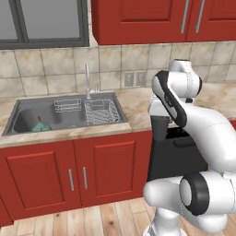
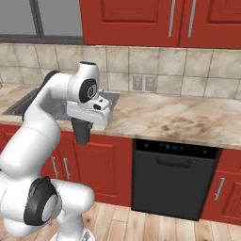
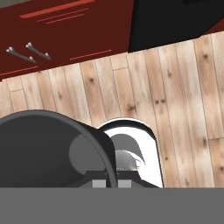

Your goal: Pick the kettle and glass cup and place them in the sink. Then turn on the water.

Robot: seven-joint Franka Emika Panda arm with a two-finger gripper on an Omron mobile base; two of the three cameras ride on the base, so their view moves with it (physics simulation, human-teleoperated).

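The hand (image 1: 161,120) hangs in front of the worktop's (image 1: 138,103) front edge, out over the wooden floor (image 1: 110,216), just right of the sink (image 1: 27,113). Its fingers are clamped on the glass cup (image 1: 161,129), which hangs upright below the hand as a dark cylinder, level with the top of the red cabinet doors (image 1: 103,168) and beside the black dishwasher (image 1: 173,159). In the right base view the same cup (image 2: 83,131) sits under the hand (image 2: 84,120), clear of the worktop (image 2: 169,117). From the hand view the cup (image 3: 48,148) is a large dark round rim at the lower left, with floor planks (image 3: 175,87) beyond it.

The kettle (image 1: 40,126) lies in the left part of the sink, near its front wall, teal-green against the dark basin. A wire dish rack (image 1: 101,112) fills the sink's right part, and a small wire basket (image 1: 67,105) sits by the back wall. The chrome faucet (image 1: 87,80) stands at the sink's back edge.
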